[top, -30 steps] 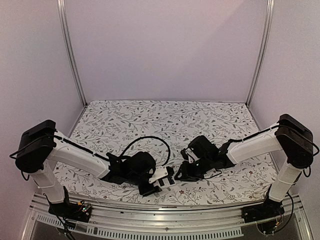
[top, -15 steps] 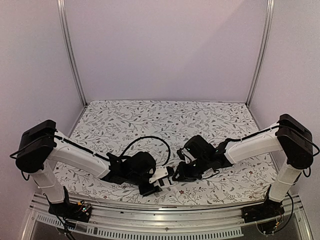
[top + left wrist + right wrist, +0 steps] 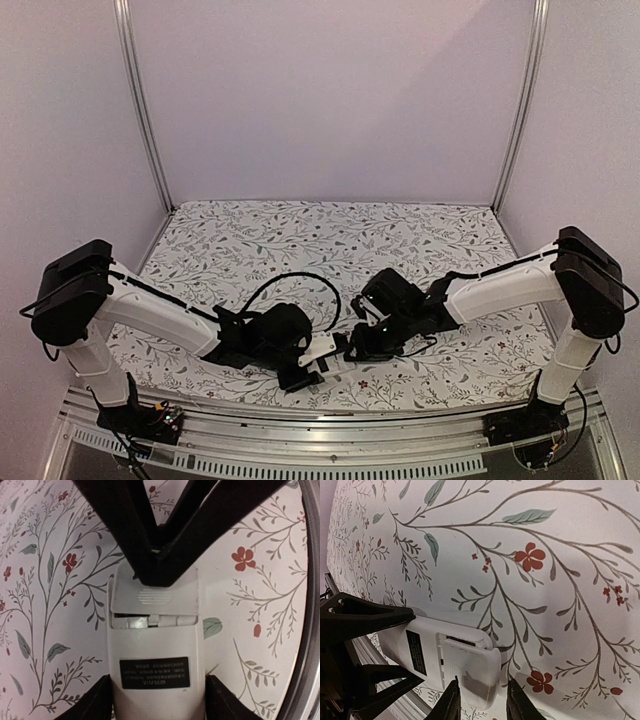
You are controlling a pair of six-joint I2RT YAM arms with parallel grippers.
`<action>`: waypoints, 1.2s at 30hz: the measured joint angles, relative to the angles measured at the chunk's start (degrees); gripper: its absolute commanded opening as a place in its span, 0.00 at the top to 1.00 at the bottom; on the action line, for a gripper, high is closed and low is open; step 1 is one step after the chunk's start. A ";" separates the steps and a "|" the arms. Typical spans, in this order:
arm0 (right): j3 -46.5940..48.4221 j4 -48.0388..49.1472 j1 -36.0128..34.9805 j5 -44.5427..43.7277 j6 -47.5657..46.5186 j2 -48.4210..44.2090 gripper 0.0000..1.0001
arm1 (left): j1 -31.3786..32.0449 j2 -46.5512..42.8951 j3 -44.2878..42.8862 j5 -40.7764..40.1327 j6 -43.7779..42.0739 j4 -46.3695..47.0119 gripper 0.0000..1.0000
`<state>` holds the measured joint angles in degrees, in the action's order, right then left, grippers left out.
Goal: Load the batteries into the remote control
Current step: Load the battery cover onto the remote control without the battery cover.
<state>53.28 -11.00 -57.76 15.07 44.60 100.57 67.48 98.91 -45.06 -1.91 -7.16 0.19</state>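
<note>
— What has the left claw point(image 3: 156, 700) got?
— The remote control point(image 3: 155, 645), back up, low in the middle of the overhead view on the flowered cloth point(image 3: 300, 240). Its label end is pinched between the claw's closed-in fingers point(image 3: 92, 702).
— The cover point(image 3: 155, 592)?
— A dark slit shows at its edge.
— The right claw point(image 3: 484, 700)?
— Its tips sit either side of the cover end, narrowly apart. I cannot tell if it squeezes.

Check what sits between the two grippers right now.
Only the remote control, back up. The left gripper clamps its label end; the right gripper has its fingers at the battery cover end. Both wrist views show it.
</note>
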 measured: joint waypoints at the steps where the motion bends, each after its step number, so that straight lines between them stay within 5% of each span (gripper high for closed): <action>1: 0.31 -0.66 0.00 -0.28 -0.28 0.00 0.66 | 0.00 0.00 0.00 0.00 0.00 0.02 0.38; 15: 1.62 -1.01 0.00 -0.63 -2.32 1.90 0.60 | 0.00 -0.02 0.37 0.02 0.31 0.68 0.38; 25: 1.53 2.08 0.02 0.98 -2.67 3.04 0.71 | 0.00 -0.28 0.98 0.02 0.35 1.53 0.38; 36: 1.51 2.84 0.04 1.09 -3.39 3.06 0.72 | 0.00 -0.28 1.44 0.07 0.35 2.60 0.38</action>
<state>54.78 -8.16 -57.71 16.16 41.21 103.63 67.48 98.63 -43.62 -1.85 -6.81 2.79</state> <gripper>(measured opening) 0.281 0.617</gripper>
